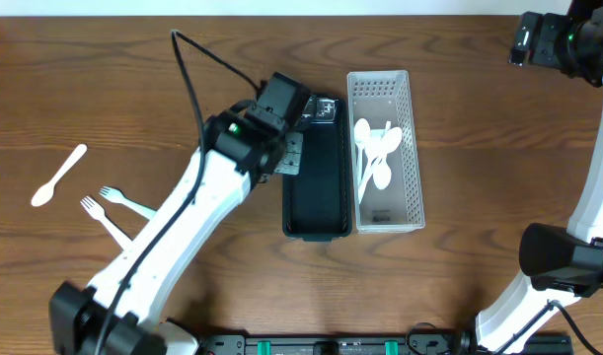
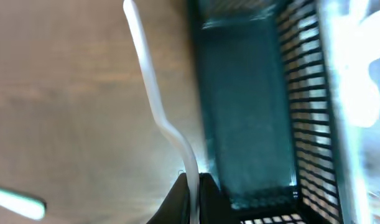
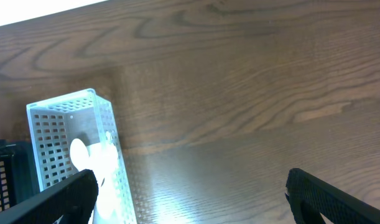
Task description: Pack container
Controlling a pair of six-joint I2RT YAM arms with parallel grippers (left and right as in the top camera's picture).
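Dark brown wood-grain desk, seen from above. A black rail with green fittings runs along the middle of its near edge. A pale surface shows beyond its far edge.

The left hand is reached toward 1 o'clock, pinched on a white utensil; the right hand is held parted at 2 o'clock.

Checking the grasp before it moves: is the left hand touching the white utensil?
Touching. The left wrist view shows the left hand shut on the white utensil, its handle pinched between both dark fingers with no gap.
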